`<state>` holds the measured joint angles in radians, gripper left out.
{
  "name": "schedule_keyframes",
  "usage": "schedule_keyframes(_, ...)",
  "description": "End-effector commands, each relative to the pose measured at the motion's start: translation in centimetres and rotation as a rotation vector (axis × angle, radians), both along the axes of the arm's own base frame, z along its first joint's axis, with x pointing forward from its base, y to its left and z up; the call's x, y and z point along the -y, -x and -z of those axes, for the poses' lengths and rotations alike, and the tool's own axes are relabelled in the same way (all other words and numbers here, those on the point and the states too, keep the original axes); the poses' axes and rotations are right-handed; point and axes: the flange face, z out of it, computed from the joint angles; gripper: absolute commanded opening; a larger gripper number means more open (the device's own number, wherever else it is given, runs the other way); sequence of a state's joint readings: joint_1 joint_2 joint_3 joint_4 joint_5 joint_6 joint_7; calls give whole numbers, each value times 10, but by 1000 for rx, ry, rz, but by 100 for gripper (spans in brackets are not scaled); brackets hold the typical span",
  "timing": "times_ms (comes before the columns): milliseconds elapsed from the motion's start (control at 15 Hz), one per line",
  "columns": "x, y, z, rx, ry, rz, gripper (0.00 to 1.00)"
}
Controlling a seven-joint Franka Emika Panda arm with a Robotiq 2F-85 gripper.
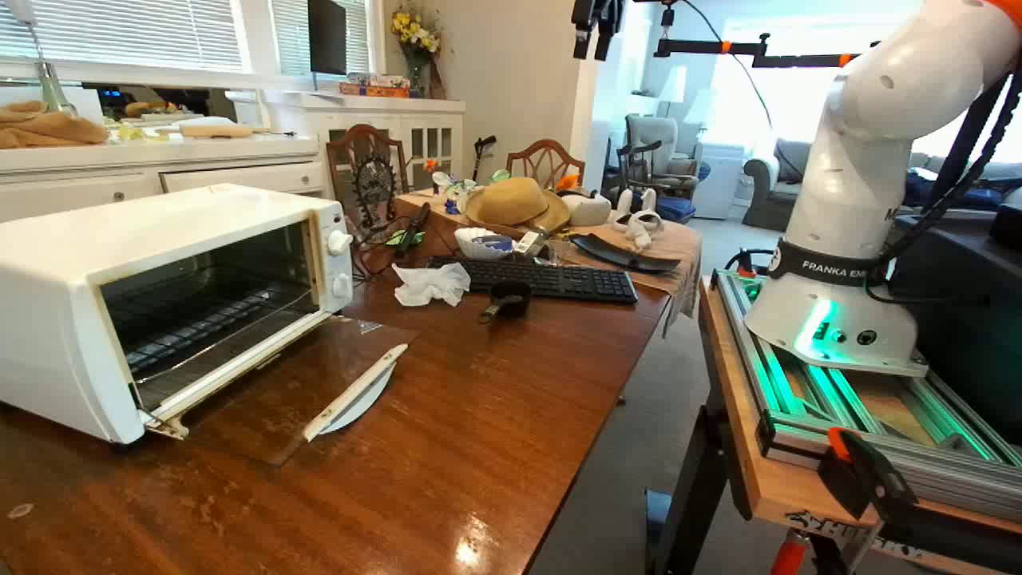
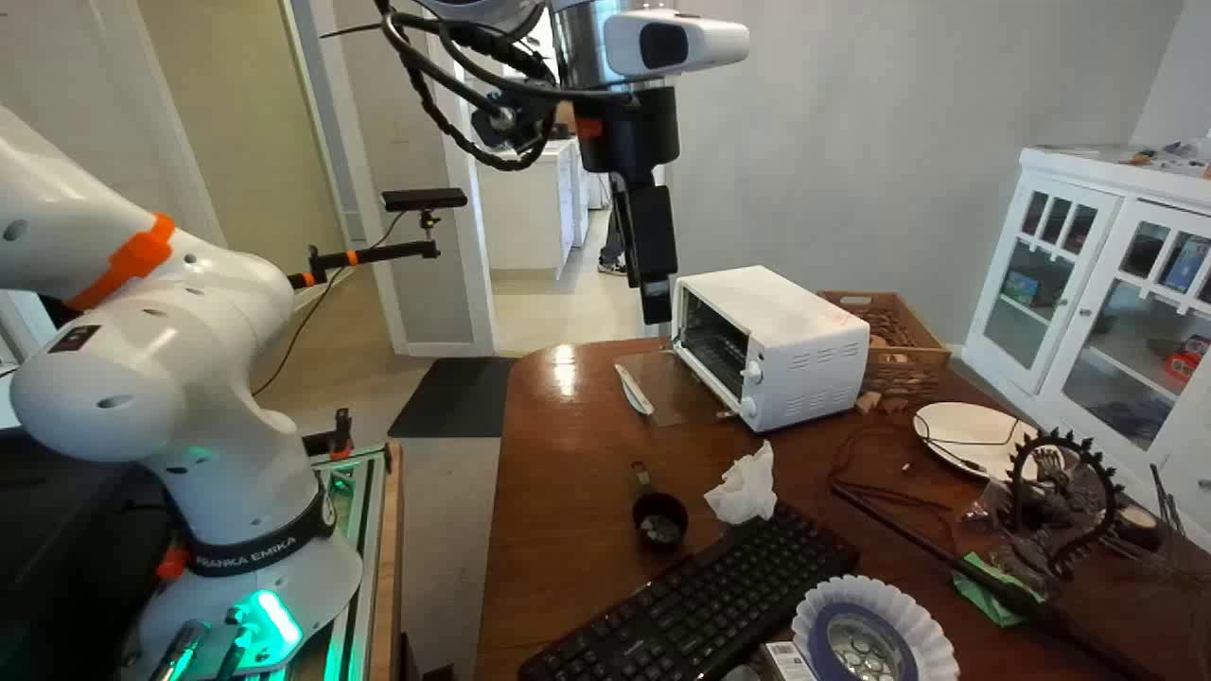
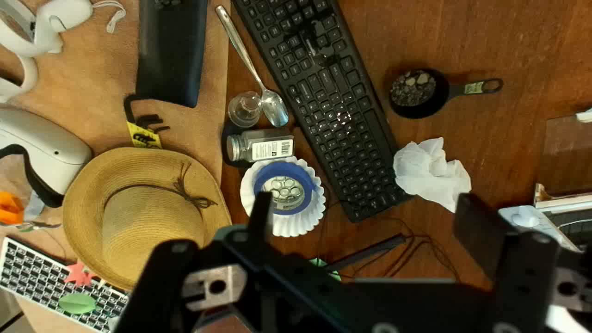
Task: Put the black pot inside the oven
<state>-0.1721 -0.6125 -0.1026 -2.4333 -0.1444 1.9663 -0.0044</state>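
Two risks, claw (image 3: 365, 203) wide, unladen: off-ctr. descent to black pot (image 3: 437, 99), on bench (image 3: 532, 37) well below claw, may strike keyboard (image 3: 333, 101) nearby; tilted xfer to oven (image 2: 776, 342) may spill pot contents (image 3: 411, 88).

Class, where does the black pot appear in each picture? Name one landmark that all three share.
In an exterior view: black pot, near the picture's centre.
In an exterior view: black pot, lower middle.
Wrist view: black pot, upper right.
Shared landmark: the black keyboard beside it.
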Motion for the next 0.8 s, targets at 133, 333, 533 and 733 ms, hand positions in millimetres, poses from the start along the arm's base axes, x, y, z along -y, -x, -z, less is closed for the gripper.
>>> schedule_keyframes(133,0,0,-1,-1,0,0,100)
schedule_keyframes(333,0,0,-1,-1,0,0,100)
schedule_keyframes(533,0,0,-1,-1,0,0,100)
schedule_keyframes(733,-4,-1,2,-1,7,-11,100)
